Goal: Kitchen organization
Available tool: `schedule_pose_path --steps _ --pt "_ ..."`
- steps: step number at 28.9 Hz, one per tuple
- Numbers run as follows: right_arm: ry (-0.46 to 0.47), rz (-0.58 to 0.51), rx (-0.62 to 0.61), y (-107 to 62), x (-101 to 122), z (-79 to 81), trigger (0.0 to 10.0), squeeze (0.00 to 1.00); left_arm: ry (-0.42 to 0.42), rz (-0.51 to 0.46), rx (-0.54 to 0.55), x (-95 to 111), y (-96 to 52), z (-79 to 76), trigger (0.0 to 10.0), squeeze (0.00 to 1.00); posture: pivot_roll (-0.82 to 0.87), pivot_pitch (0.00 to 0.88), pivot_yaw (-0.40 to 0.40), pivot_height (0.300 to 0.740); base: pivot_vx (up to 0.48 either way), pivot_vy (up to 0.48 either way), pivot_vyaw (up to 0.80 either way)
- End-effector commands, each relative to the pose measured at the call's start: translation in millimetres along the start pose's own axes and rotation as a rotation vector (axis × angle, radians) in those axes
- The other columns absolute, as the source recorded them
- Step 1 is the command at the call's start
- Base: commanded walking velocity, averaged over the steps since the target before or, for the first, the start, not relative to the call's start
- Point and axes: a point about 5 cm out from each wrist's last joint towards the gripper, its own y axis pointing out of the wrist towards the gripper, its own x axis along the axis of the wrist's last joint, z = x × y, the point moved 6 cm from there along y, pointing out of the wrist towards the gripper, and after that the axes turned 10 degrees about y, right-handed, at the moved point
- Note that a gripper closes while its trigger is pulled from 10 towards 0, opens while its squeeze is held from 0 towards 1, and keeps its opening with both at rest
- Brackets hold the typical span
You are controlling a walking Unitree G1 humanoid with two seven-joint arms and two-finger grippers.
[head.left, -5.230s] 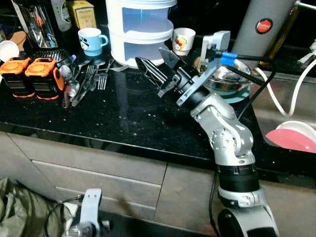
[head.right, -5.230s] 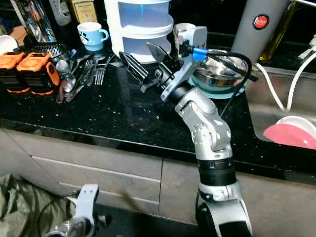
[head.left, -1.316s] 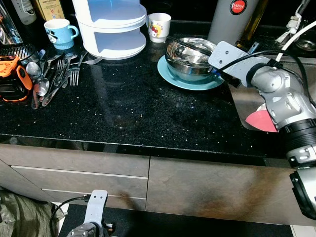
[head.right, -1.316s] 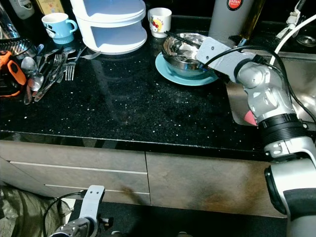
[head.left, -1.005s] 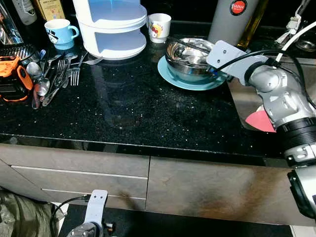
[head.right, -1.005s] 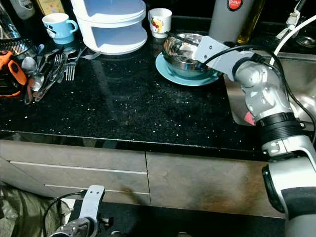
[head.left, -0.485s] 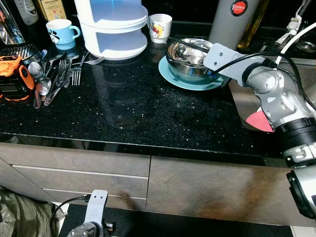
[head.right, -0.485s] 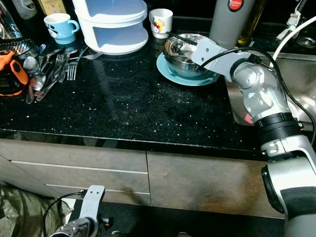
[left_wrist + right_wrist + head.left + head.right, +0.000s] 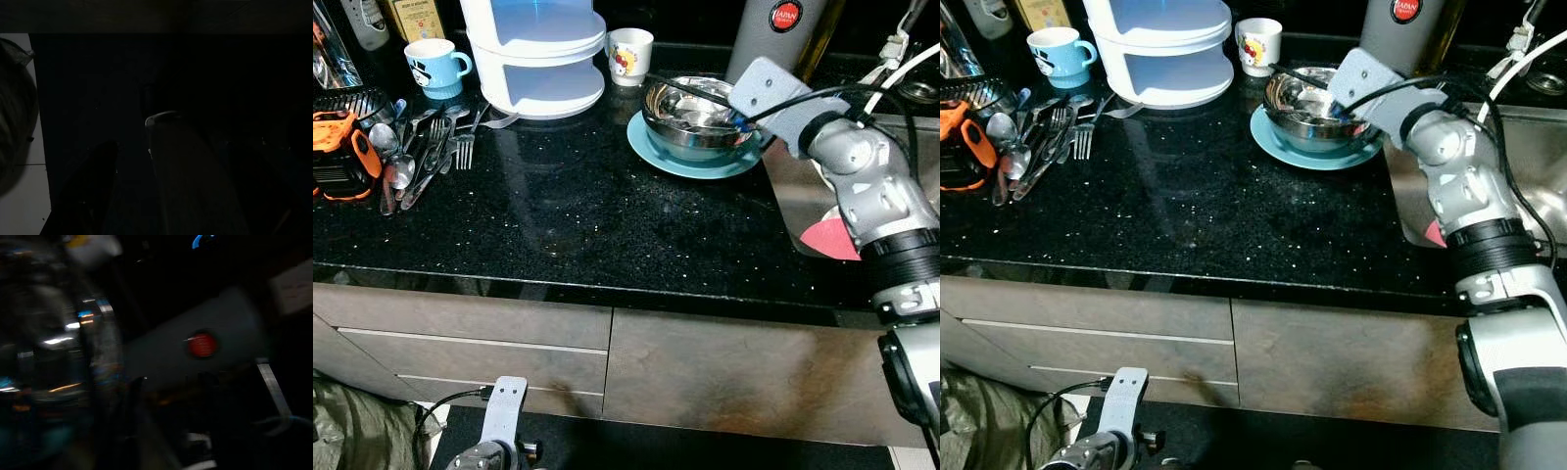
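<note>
A steel bowl (image 9: pixel 690 110) sits on a teal plate (image 9: pixel 685 162) on the black counter (image 9: pixel 578 215), near the sink. My right gripper (image 9: pixel 770 102) points to the back past the bowl's right rim, its grey wrist block (image 9: pixel 771 90) raised just above it. The blurred right wrist view has the bowl (image 9: pixel 58 347) close by and a grey flask with a red badge (image 9: pixel 200 345) beyond. My left gripper (image 9: pixel 171 152) hangs idle low beside the drawers, fingers apart in the dark.
At the back stand a white tiered container (image 9: pixel 538 54), a blue mug (image 9: pixel 433 65) and a small printed cup (image 9: pixel 629 51). Cutlery (image 9: pixel 431 152) and an orange-black tool (image 9: pixel 337 162) lie at the left. A sink with a pink plate (image 9: pixel 827 240) is at the right.
My right wrist has lifted and tilted up beside the bowl since half a second ago. Five seconds ago that arm was over the middle of the counter and the camera looked further left.
</note>
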Motion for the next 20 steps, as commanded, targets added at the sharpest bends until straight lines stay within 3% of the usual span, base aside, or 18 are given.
schedule_pose_path --steps 1,8,9,10,11,12,16,20 --pt "-0.002 0.007 0.008 -3.8 -4.1 -8.1 10.0 1.00 0.002 0.024 -0.006 -9.4 -0.1 -3.3 10.0 0.00 -0.01 0.102 -0.026 0.740 0.000 0.000 0.00" --pt "-0.067 0.067 0.078 -17.4 -18.8 -23.2 10.0 1.00 0.002 0.025 -0.008 -10.0 -0.1 -3.9 10.0 0.00 -0.01 0.096 -0.027 0.740 0.000 0.000 0.00" --pt "-0.071 0.081 0.131 -23.5 -22.7 -22.5 10.0 0.68 0.003 0.026 -0.008 -10.4 -0.1 -4.1 10.0 0.00 -0.01 0.091 -0.027 0.740 0.000 0.000 0.00" --pt "-0.083 0.091 0.185 -28.9 -25.5 -19.5 10.0 0.09 0.004 0.027 -0.009 -10.7 -0.1 -4.3 10.0 0.00 -0.01 0.091 -0.027 0.740 0.000 0.000 0.00" --pt "-0.083 0.091 0.185 -28.9 -25.5 -19.5 10.0 0.09 0.004 0.027 -0.009 -10.7 -0.1 -4.3 10.0 0.00 -0.01 0.091 -0.027 0.740 0.000 0.000 0.00" --pt "-0.089 0.098 0.251 -35.0 -28.1 -12.7 10.0 0.00 0.005 0.028 -0.010 -11.1 -0.1 -4.4 10.0 0.00 -0.01 0.081 -0.026 0.740 0.000 0.000 0.00" --pt "-0.150 0.128 0.405 -43.1 -37.8 19.4 10.0 0.00 0.011 0.031 -0.012 -11.9 -0.3 -4.4 10.0 0.00 -0.01 0.075 -0.023 0.740 0.000 0.000 0.00" --pt "-0.170 0.116 0.420 -32.6 -38.0 46.4 10.0 0.00 0.016 0.032 -0.013 -11.9 -0.3 -4.3 10.0 0.00 -0.02 0.077 -0.022 0.740 0.000 0.000 0.00"
